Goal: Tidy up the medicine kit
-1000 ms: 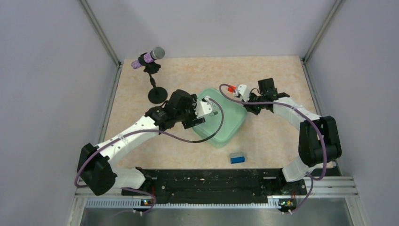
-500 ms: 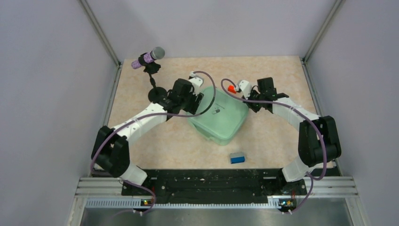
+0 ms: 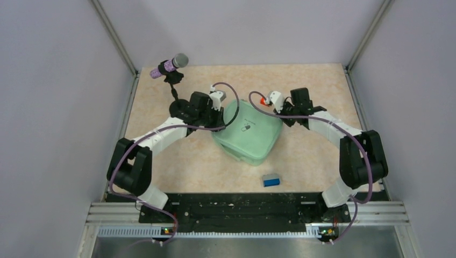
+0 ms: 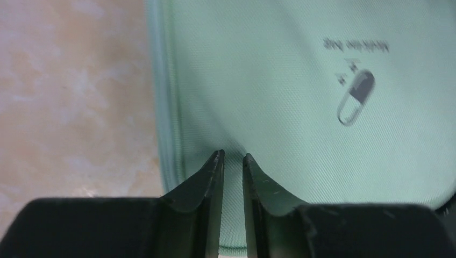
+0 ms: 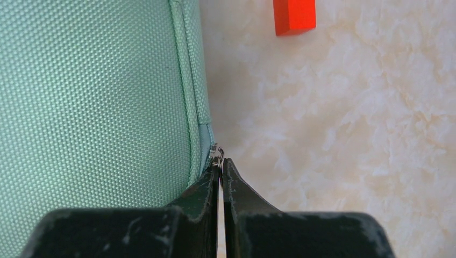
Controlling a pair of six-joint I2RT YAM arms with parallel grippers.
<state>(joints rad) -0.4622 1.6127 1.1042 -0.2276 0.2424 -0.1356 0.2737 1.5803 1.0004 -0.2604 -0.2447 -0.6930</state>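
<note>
The medicine kit is a mint-green zipped fabric case with a pill icon on its closed lid, lying mid-table. My left gripper is at the kit's far-left edge. In the left wrist view its fingertips stand a narrow gap apart over the lid, with nothing between them. My right gripper is at the kit's far-right corner. In the right wrist view it is shut on the small metal zipper pull at the kit's side seam.
A small orange-red block lies just beyond the right gripper. A small blue block sits near the front edge. A microphone on a black stand stands at the far left, its base close behind the left wrist.
My left arm came down at the kit's far-left edge, and its jaws narrowed from wide open. The right gripper stayed shut and barely moved.
</note>
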